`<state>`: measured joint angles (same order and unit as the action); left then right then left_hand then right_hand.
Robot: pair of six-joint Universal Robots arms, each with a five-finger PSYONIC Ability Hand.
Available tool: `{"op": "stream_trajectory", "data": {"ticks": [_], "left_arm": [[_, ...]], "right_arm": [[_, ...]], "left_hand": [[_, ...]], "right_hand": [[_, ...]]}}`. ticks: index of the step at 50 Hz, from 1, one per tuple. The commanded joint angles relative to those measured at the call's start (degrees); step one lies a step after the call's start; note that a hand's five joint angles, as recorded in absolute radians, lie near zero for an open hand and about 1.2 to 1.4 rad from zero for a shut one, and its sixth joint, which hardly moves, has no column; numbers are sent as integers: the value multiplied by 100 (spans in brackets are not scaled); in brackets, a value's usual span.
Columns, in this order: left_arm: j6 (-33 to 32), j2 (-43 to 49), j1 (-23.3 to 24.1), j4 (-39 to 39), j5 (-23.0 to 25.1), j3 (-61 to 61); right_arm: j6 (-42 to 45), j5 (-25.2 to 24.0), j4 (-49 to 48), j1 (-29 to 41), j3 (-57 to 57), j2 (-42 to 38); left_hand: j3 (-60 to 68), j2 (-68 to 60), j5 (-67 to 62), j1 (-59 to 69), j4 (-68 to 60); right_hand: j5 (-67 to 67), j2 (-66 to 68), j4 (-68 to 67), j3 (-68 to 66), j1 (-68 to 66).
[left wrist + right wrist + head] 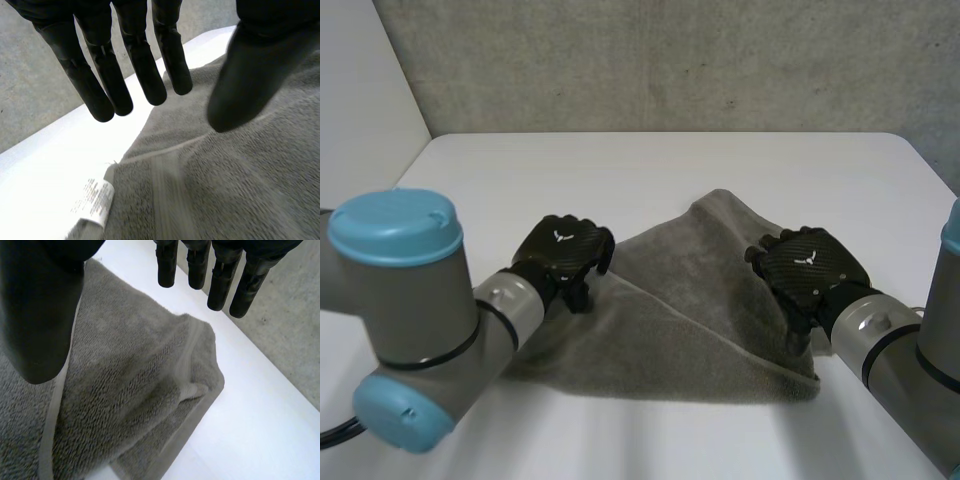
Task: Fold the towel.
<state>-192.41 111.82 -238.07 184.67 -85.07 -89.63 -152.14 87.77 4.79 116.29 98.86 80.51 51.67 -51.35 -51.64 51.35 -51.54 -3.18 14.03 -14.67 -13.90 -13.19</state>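
Left hand [563, 250] released at towel [670, 330] left edge; right hand [812, 265] likewise, over folded right side. Likely placed for next fold.

Left hand [562, 250], right hand [813, 262]: fingers [145, 75] straight (probably empty)

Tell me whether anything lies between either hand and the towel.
Nothing visible does. The left hand is open above the left edge of the towel, and the right hand is open above its right side. The white label is attached to the towel and sticks out at that left edge, out of the way.
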Motion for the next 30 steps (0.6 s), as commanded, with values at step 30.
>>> {"op": "stream_trajectory", "data": {"ticks": [30], "left_arm": [[-974,2652,-99,-695,939,2415]], "right_arm": [[62,-1051,-40,-529,1258,-71]], "left_hand": [[-2296,2263,3292,-2263,2282]], "right_hand": [[318,-403,467,390,319]]}}
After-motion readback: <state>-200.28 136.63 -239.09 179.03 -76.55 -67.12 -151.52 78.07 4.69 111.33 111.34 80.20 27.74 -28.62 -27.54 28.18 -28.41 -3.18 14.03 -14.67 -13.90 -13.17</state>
